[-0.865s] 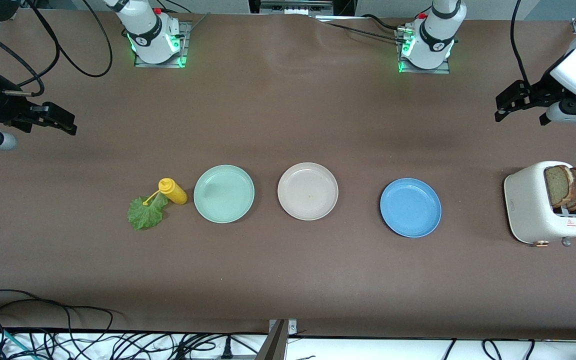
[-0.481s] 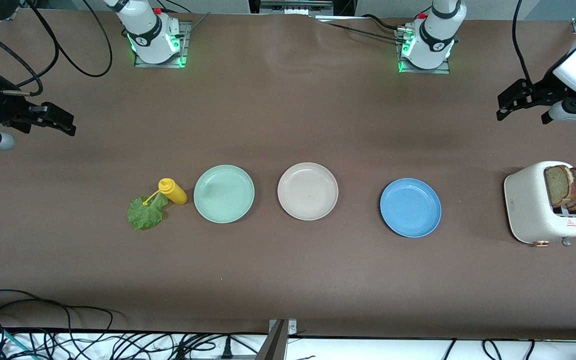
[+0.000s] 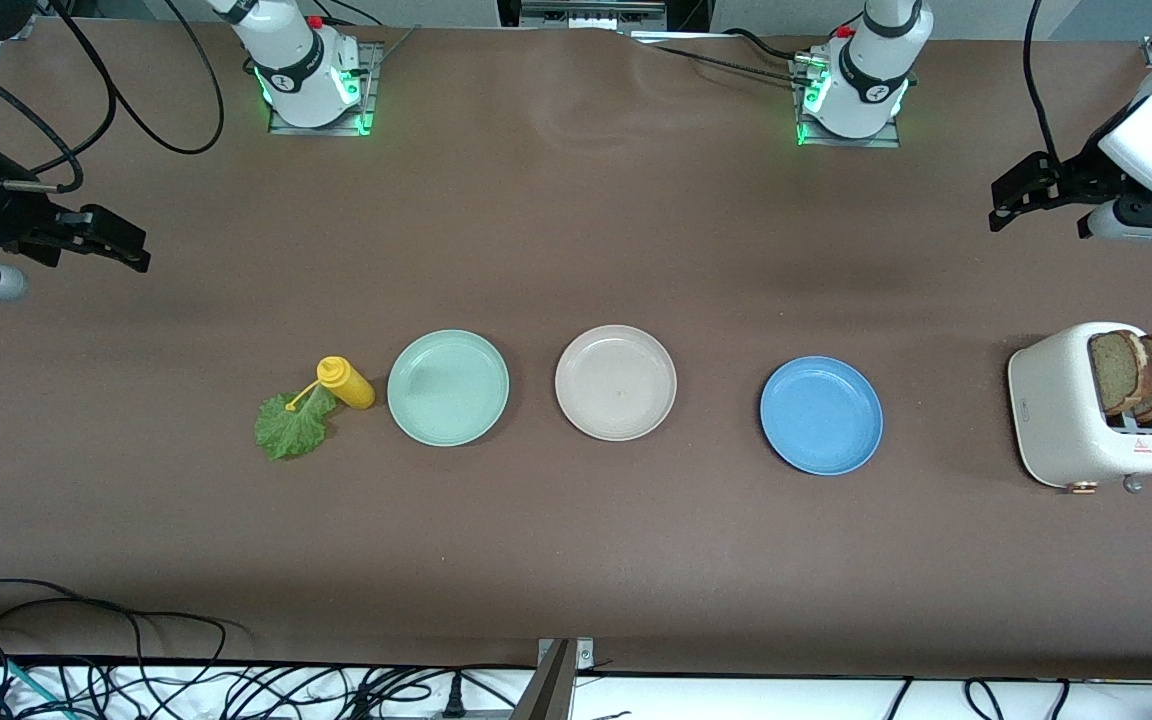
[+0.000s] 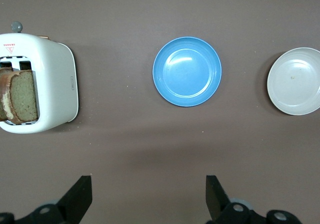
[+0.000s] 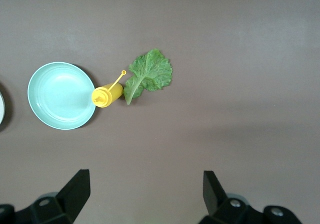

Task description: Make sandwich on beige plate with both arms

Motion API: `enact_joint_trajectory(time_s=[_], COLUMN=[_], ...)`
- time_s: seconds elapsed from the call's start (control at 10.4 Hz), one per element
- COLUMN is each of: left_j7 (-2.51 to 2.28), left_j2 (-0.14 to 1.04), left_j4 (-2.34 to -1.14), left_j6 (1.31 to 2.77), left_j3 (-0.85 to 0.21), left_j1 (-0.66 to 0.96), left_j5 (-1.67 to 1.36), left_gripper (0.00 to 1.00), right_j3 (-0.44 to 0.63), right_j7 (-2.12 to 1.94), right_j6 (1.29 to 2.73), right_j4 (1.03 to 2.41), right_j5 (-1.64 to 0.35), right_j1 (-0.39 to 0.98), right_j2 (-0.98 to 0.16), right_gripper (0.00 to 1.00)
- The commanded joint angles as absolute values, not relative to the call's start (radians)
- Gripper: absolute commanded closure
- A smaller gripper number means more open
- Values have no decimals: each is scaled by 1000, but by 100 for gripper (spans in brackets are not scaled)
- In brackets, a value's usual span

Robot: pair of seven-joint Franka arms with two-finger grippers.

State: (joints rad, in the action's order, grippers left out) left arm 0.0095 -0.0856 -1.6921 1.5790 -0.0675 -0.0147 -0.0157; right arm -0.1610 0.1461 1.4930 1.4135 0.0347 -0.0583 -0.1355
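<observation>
The left pincer is held wide and empty above the desk at the left arm's end, the right pincer likewise at the right arm's end. Two bread slices are stood in the toaster; a grip there may tip it. The lettuce leaf, touched by the mustard bottle, may be dragged. The beige plate, mint plate and blue plate are seen empty.

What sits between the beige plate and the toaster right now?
Only the blue plate lies between the beige plate and the toaster; the front view and the left wrist view both show it.
</observation>
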Motion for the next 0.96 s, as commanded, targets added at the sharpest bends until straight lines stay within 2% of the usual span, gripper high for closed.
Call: enact_joint_trajectory(time_s=[0.0, 0.86], left_j7=[28, 34], left_j2=[-77, -54], left_j4=[-1628, -1606], left_j6=[1554, 1557], left_j3=[-64, -64], left_j1=[-11, 0], left_j5=[-9, -8], left_gripper=[0, 0], right_j3=[-160, -135], right_j7=[135, 132], right_j6=[1479, 1474], right_j4=[1410, 1425], right_j5=[17, 12], right_j1=[-63, -68], right_j2=[-129, -137], right_gripper=[0, 0])
